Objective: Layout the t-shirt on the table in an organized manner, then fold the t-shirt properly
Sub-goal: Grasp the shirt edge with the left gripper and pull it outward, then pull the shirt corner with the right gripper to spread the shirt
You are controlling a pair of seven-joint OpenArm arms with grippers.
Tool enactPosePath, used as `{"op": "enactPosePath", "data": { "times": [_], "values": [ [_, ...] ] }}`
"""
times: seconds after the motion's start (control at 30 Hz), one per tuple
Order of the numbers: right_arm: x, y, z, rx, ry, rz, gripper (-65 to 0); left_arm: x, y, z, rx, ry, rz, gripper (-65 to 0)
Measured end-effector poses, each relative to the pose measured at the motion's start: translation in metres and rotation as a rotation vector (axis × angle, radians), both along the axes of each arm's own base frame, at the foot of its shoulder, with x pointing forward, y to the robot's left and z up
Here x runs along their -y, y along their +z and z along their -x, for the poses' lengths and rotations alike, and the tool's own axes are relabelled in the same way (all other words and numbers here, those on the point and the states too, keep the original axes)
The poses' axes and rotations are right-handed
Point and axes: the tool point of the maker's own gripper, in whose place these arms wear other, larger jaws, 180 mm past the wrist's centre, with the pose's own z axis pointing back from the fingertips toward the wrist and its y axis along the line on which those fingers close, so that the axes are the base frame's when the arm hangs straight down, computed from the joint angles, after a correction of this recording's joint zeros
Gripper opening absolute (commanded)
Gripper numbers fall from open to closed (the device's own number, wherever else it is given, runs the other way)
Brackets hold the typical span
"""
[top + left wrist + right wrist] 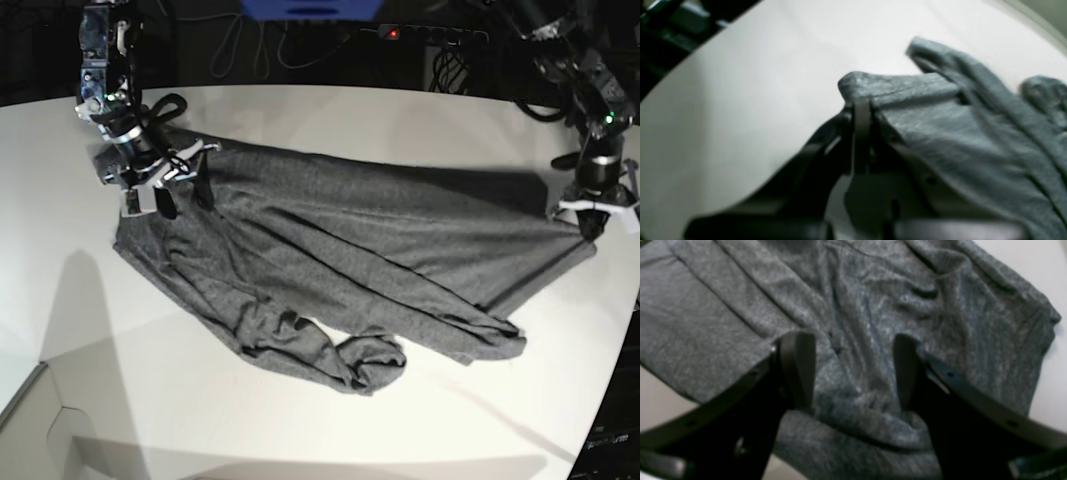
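My left tool (862,110) is pressed together on a hemmed corner of the t-shirt (340,260), at about 3 o'clock on the counter (300,420) in the base view. My right tool (853,373) stands spread over the cloth at about 10 o'clock, its fingers (800,366) straddling a wrinkled ridge without pinching it.

Risks, as I judge them:
- The left pinch holds only a thin edge. If I pull hard to flatten the shirt, the knit may slip out, since the right side is not anchored.
- With the right tool not gripping, any pull from the left would likely drag the whole garment toward 3 o'clock instead of tensioning it. That corner already lies close to the counter's curved edge.
- If the right tool closes where it stands, it may gather several layers and lock in a crease.

Condition of the garment: heathered dark grey knit, plain, no print. It lies across the middle of the counter, stretched from 10 o'clock to 3 o'clock, with long diagonal folds. A sleeve or lower portion is bunched and curled at about 6 o'clock. The layout is not yet flat, and folding has not begun.
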Motion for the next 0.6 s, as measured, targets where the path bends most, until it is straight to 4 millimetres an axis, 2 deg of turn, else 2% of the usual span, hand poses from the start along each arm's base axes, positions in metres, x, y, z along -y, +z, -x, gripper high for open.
{"op": "enactPosePath", "data": {
  "times": [0.23, 0.43, 0.6],
  "values": [
    [-0.001, 0.0, 0.0, 0.0, -0.001, -0.003, -27.9, -0.029, -0.012, 0.037, -0.034, 0.095, 0.013, -65.0],
    [0.001, 0.004, -0.002, 0.013, -0.006, -0.002, -27.8, -0.027, -0.039, 0.055, -0.105, 0.111, 0.053, -65.0],
    [0.003, 0.026, -0.028, 0.087, 0.003, 0.01, -27.7, -0.027, -0.051, 0.065, -0.134, 0.12, 0.069, -65.0]
  ]
}}
